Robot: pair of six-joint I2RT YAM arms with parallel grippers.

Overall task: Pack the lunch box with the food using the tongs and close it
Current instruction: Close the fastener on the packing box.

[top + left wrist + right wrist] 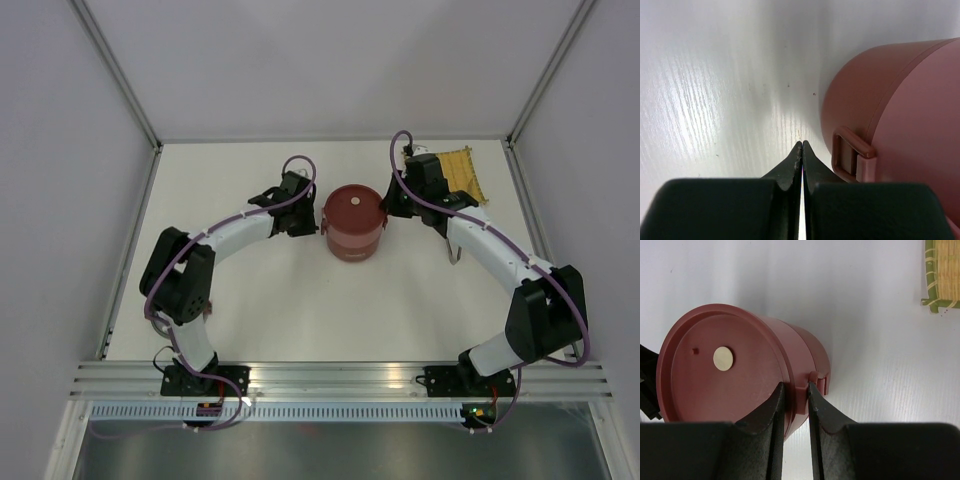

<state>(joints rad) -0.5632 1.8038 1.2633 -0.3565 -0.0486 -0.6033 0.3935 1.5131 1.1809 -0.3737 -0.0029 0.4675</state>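
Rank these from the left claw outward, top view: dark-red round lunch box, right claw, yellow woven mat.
1. dark-red round lunch box, just right of the left claw.
2. right claw, on the box's other side.
3. yellow woven mat, back-right corner.

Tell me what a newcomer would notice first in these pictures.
The dark-red lunch box, stacked and lidded, stands mid-table between both arms. The right gripper pinches a clasp on its side, while the left gripper hovers shut above the table at the box's other side. A yellow woven mat lies at the far right corner.
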